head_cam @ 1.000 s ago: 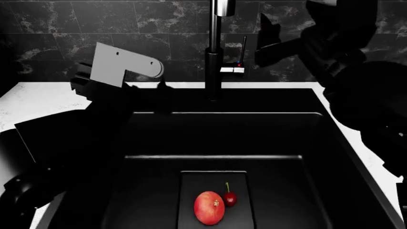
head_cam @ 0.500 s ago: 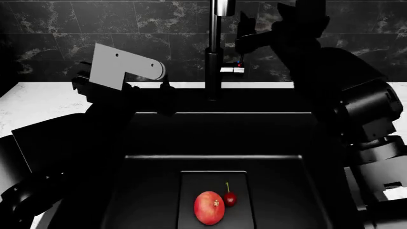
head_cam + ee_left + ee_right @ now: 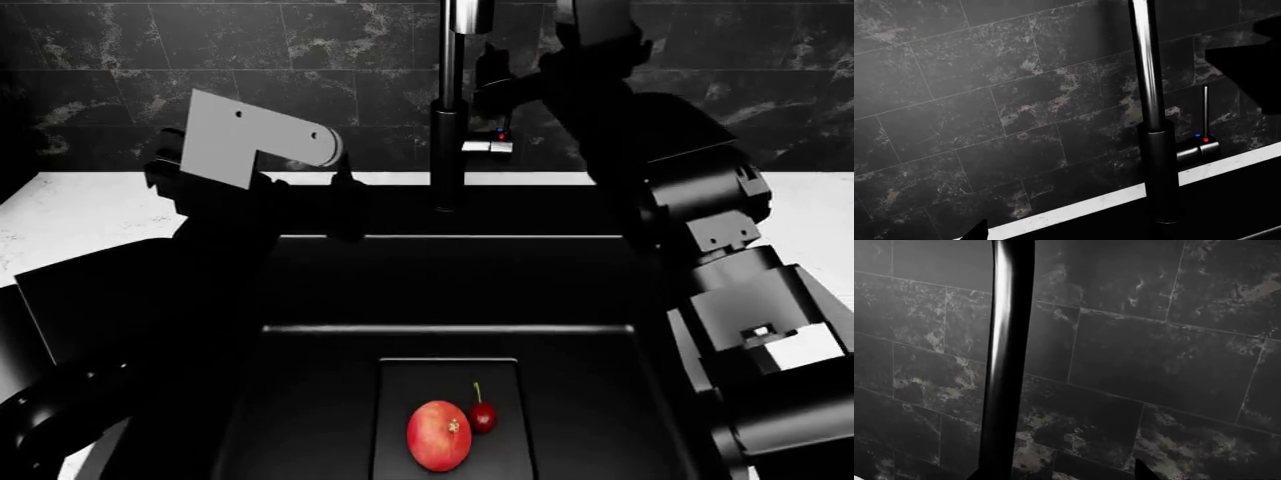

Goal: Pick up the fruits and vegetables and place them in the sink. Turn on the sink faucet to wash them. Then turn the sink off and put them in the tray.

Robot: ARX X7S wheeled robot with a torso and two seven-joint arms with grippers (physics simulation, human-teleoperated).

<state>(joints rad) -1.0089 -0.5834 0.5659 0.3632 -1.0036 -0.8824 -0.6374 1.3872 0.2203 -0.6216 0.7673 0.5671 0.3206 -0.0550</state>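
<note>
Faucet lever [image 3: 509, 105] beside spout post [image 3: 450, 110] behind sink [image 3: 454, 290]: thin, stiff, likely slick, best nudged near its tip; right gripper [image 3: 497, 85] close by, jaw state indiscernible.

Round red fruit [image 3: 439, 435] touching small cherry [image 3: 482, 414] on sink [image 3: 454, 290] drain panel, faucet [image 3: 450, 110] upright behind

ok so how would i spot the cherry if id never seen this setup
Look into the black sink below the faucet, to the raised drain panel on its floor. Two red fruits sit there; the cherry is the much smaller, darker one with a thin green stem.
</note>
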